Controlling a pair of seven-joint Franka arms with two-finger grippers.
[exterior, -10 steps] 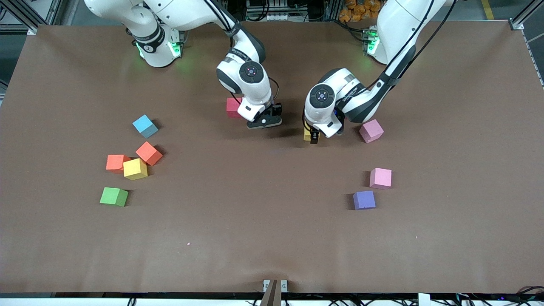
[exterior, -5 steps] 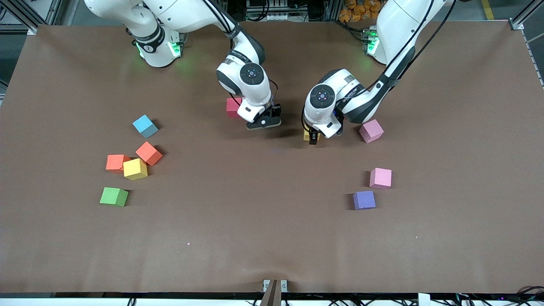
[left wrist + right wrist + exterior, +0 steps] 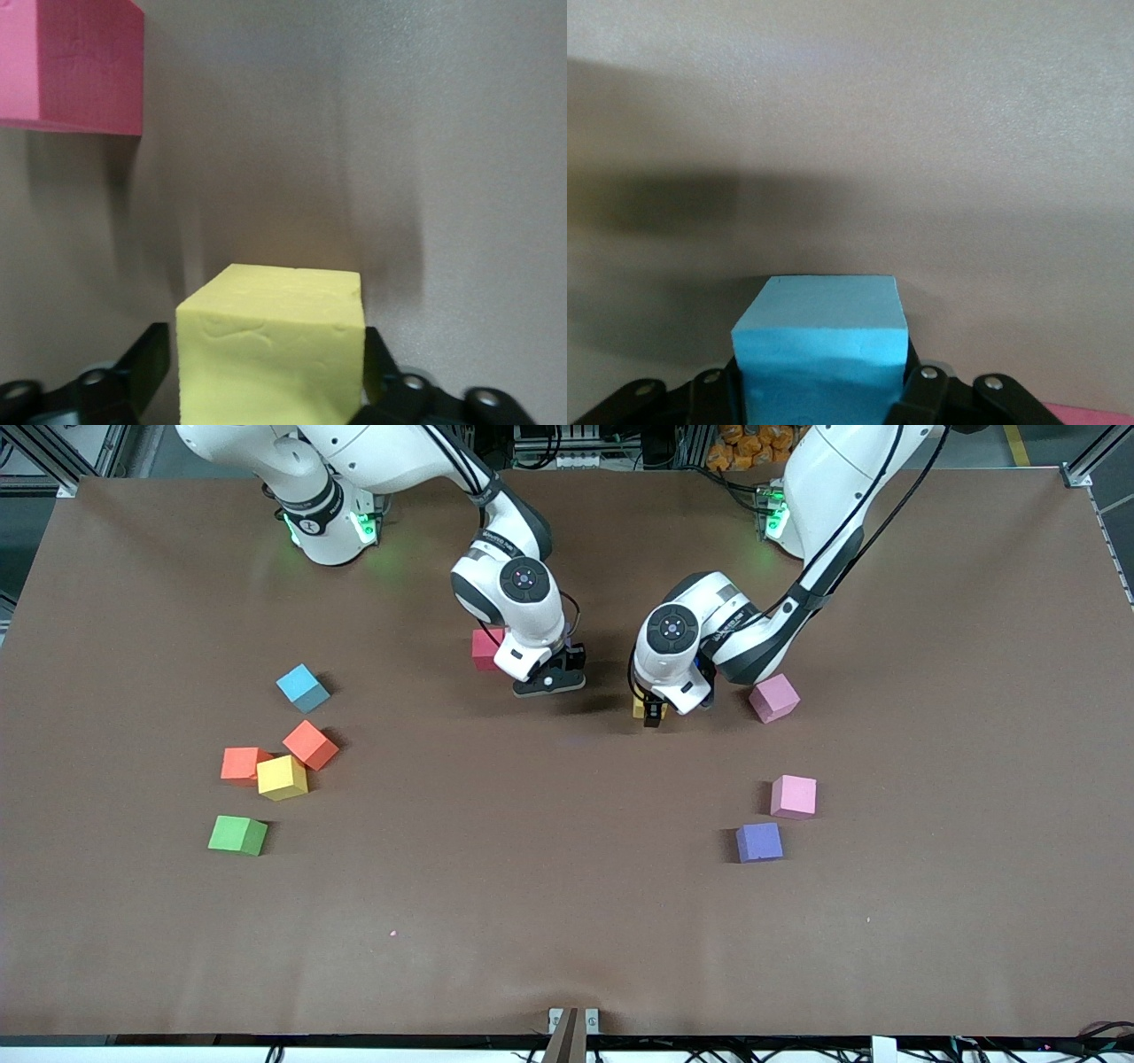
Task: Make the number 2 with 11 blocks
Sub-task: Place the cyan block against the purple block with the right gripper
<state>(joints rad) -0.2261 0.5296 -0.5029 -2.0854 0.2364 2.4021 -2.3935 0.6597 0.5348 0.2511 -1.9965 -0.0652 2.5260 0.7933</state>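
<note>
My left gripper is low on the table near its middle, open, with one finger on each side of a yellow block that rests on the table. My right gripper hangs beside it toward the right arm's end, shut on a light blue block that the hand hides in the front view. A red block lies next to it and a pink block beside the left hand. No number 2 shows in any view.
Toward the right arm's end lie a blue block, two orange blocks, a yellow block and a green cube. Toward the left arm's end lie a pink block and a purple block.
The left hand has settled a little over the yellow block. The right arm and the loose blocks have not moved.
</note>
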